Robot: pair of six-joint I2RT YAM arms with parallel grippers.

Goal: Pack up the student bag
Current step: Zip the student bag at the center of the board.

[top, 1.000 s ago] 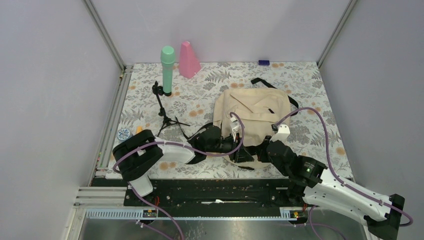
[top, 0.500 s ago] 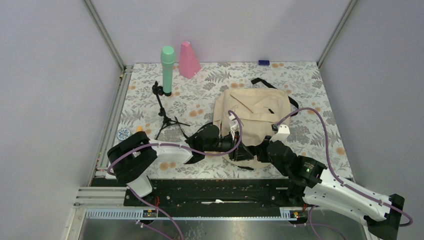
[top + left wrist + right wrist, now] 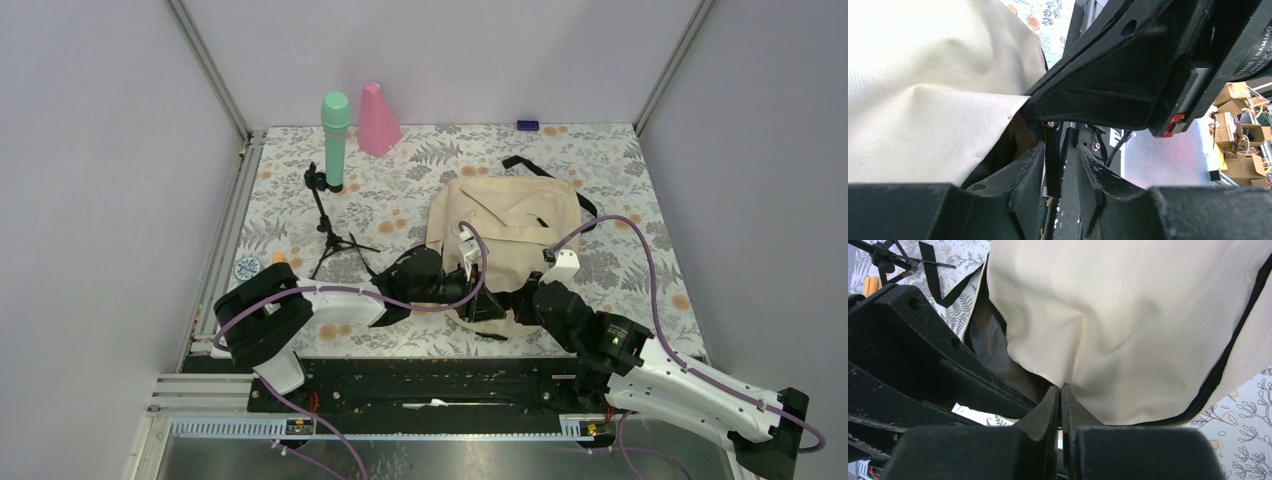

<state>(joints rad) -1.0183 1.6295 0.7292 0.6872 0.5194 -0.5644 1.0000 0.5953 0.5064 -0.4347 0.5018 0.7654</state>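
The student bag (image 3: 510, 222), cream with black trim, lies flat in the middle of the table. My right gripper (image 3: 1060, 386) is shut on a fold of the student bag's (image 3: 1128, 315) near edge. Right beside it my left gripper (image 3: 1060, 147) faces the same edge of the student bag (image 3: 923, 90). Its jaws stand a little apart, and a black zipper strip (image 3: 1052, 160) runs between them along the left finger. A gap shows on the strip's other side. In the top view both grippers, left (image 3: 487, 303) and right (image 3: 522, 300), meet at the bag's front rim.
A green microphone (image 3: 335, 140) on a black tripod (image 3: 325, 215) stands at the back left, a pink cone (image 3: 378, 120) beside it. A small blue object (image 3: 527, 125) lies at the far edge. A round blue-white item (image 3: 247, 267) and an orange piece (image 3: 278, 258) lie near the left rail.
My left arm has swung a little, its gripper staying nearly in place at the bag's near edge. The right arm and the bag have stayed put.
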